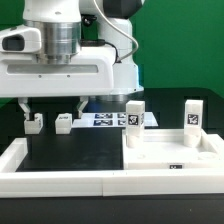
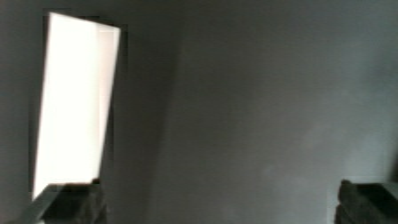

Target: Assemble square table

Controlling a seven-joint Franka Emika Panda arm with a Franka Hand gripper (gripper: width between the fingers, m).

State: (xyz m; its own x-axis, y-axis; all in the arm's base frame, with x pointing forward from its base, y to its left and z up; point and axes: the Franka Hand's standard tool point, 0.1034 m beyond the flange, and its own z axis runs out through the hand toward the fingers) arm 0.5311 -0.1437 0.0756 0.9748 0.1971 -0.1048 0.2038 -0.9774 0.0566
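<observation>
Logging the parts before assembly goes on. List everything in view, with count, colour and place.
table legs: four, white with tags; two under the gripper at the exterior view's left, two upright at its right by the tabletop
square tabletop: one, white, tag on its edge; exterior view's lower right
marker board: one, white with black tags; flat, middle back
border wall: one, white; front and exterior view's left
table: one, black
gripper: one, white body, dark fingers; open, empty

A: Slab [image 1: 175, 152]?
B: Exterior view's right, just behind front wall [image 1: 60, 178]. Upright legs [image 1: 134, 122] on its rear corners.
A: Others?
B: Loose legs [image 1: 34, 123] on table [image 1: 70, 150], left of marker board [image 1: 105, 119].
</observation>
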